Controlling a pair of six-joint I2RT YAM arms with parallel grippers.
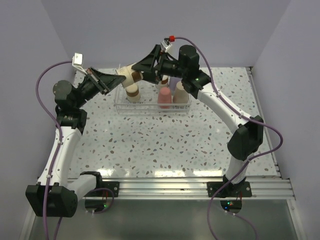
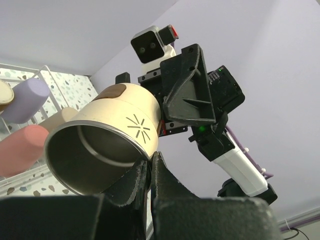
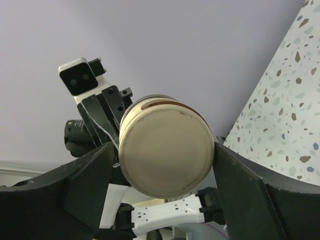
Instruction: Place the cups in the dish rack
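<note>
A cream cup [image 1: 131,76] with a silvery rim and steel inside hangs on its side above the dish rack [image 1: 152,109]. My left gripper [image 2: 150,160] is shut on its rim [image 2: 142,155]. My right gripper [image 3: 165,150] straddles the cup's flat tan base [image 3: 165,147] with its jaws wide. One pad touches the base, and a thin gap shows at the other. In the top view the two grippers meet over the rack's left half. In the rack stand a tan-based cup [image 1: 132,92], a red-pink cup [image 1: 164,97], a lavender cup [image 1: 175,82] and a beige cup [image 1: 180,94].
The rack sits at the far middle of the speckled table [image 1: 150,145], close to the back wall. Side walls border the table on the left and right. A metal rail [image 1: 175,187] at the near edge carries both arm bases.
</note>
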